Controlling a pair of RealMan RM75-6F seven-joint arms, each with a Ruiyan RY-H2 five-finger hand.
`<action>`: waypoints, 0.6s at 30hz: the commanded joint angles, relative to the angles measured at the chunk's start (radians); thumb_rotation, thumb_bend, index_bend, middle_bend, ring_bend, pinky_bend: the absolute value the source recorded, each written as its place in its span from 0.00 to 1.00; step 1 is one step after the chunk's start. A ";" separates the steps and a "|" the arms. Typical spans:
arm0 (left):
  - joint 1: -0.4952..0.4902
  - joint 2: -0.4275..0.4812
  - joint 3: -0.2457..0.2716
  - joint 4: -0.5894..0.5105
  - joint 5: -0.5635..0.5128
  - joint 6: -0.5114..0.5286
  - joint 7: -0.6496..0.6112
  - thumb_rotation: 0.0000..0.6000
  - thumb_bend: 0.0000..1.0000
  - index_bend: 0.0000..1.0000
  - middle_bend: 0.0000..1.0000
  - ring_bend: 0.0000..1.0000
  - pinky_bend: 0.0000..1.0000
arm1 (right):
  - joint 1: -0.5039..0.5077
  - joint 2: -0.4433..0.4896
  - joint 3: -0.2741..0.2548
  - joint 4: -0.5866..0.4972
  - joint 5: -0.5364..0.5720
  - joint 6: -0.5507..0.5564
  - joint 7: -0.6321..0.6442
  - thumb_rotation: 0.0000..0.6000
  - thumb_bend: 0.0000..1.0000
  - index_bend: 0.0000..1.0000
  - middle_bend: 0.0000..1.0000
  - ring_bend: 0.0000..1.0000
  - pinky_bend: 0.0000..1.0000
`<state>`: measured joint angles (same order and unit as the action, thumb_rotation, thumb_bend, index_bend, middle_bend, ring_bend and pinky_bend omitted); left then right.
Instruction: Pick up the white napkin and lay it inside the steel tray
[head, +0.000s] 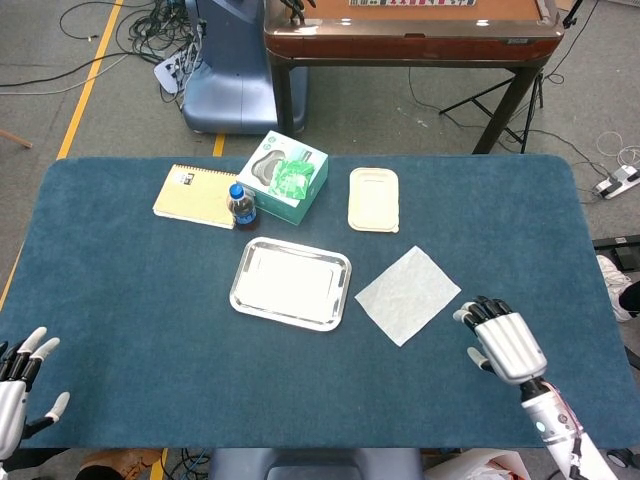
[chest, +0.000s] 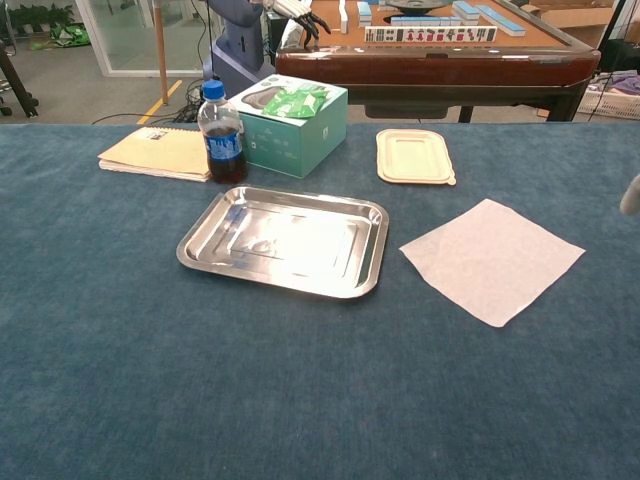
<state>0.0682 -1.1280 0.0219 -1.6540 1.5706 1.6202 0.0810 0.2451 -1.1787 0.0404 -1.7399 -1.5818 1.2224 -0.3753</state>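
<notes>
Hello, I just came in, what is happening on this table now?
Nothing is held yet. The white napkin lies flat on the blue table, just right of the empty steel tray. The right robot hand hovers near the napkin's right corner, not touching it. The left robot hand waits open at the table's near left edge.

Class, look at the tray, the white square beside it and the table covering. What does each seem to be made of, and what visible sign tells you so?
Steel tray: polished metal, probably stainless steel; it mirrors light and has a rolled rim.
White napkin: thin paper or tissue, matte, lying quite flat; possibly cloth.
Table covering: blue felt or short-pile fabric, dull with a fuzzy texture.
</notes>
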 joint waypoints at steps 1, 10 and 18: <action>0.003 -0.001 0.002 0.001 0.001 0.002 -0.002 1.00 0.24 0.17 0.09 0.09 0.00 | 0.059 -0.058 0.016 0.033 0.030 -0.081 -0.016 1.00 0.24 0.38 0.31 0.19 0.31; 0.017 0.004 0.006 0.007 -0.002 0.014 -0.012 1.00 0.24 0.17 0.09 0.09 0.00 | 0.146 -0.197 0.023 0.139 0.086 -0.193 -0.053 1.00 0.30 0.39 0.31 0.19 0.31; 0.033 0.008 0.008 0.013 -0.007 0.030 -0.023 1.00 0.24 0.17 0.09 0.09 0.00 | 0.185 -0.270 0.012 0.209 0.111 -0.232 -0.074 1.00 0.32 0.40 0.32 0.19 0.31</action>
<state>0.1009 -1.1202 0.0298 -1.6410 1.5642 1.6505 0.0581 0.4262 -1.4416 0.0556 -1.5373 -1.4751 0.9939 -0.4486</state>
